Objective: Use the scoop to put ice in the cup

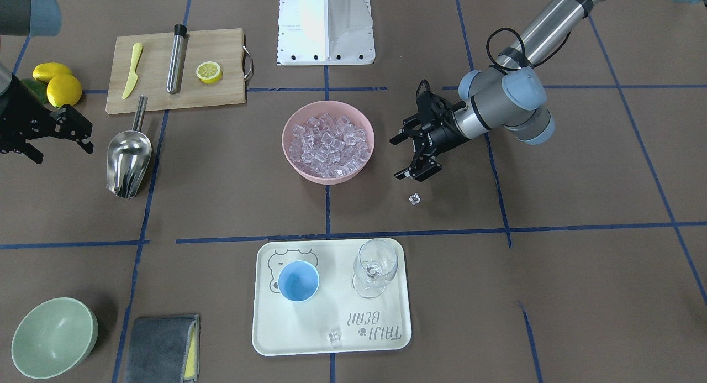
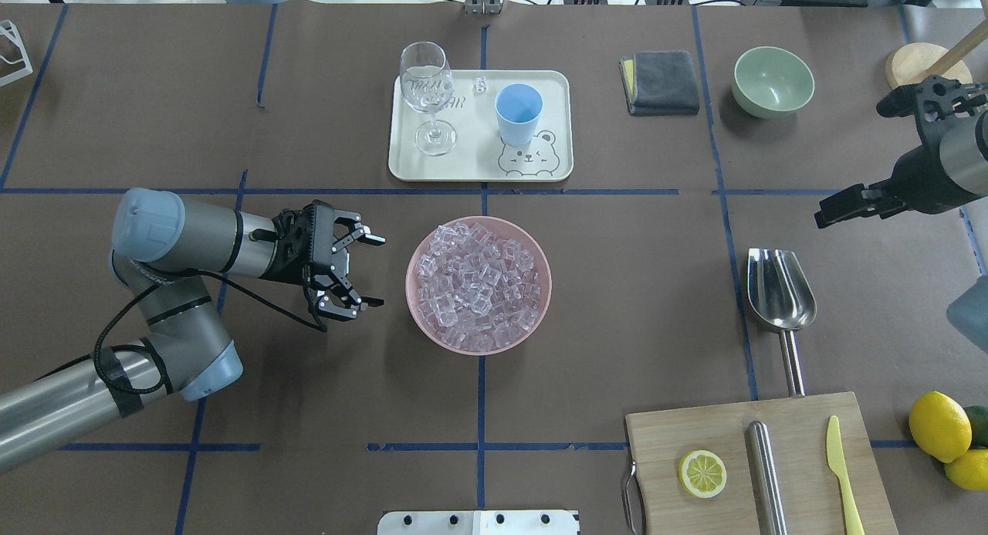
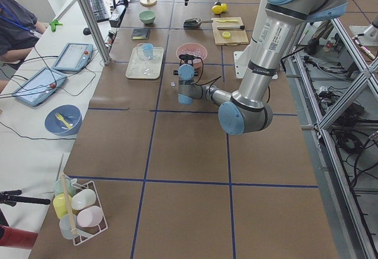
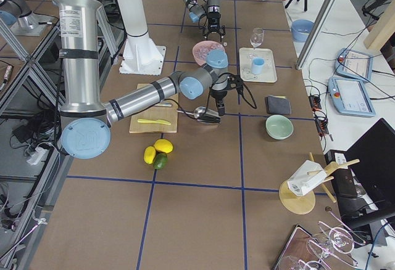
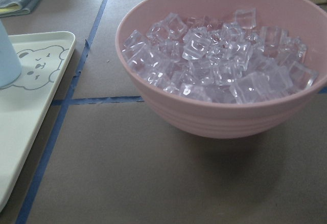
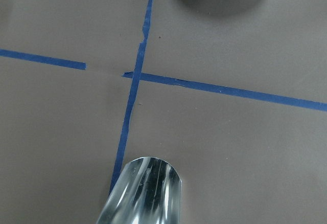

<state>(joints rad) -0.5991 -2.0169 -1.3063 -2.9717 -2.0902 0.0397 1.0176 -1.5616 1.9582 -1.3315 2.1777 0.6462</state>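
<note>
Beside the cutting board (image 2: pixel 695 431) on the bench: steel scoop (image 2: pixel 779 286), lying unheld, handle toward the board.
Polished and rigid, probably light and slippery; the thin tubular handle looks the best hold. Ice (image 2: pixel 478 280), small glassy cubes heaped in the pink bowl (image 2: pixel 478 347), should slide easily. Light-blue plastic cup (image 2: pixel 517 112) stands on the cream tray (image 2: pixel 471 160), likely easy to tip. Right gripper (image 2: pixel 855 217) near the scoop, left gripper (image 2: pixel 382 271) beside the bowl: jaws spread, empty.
</note>
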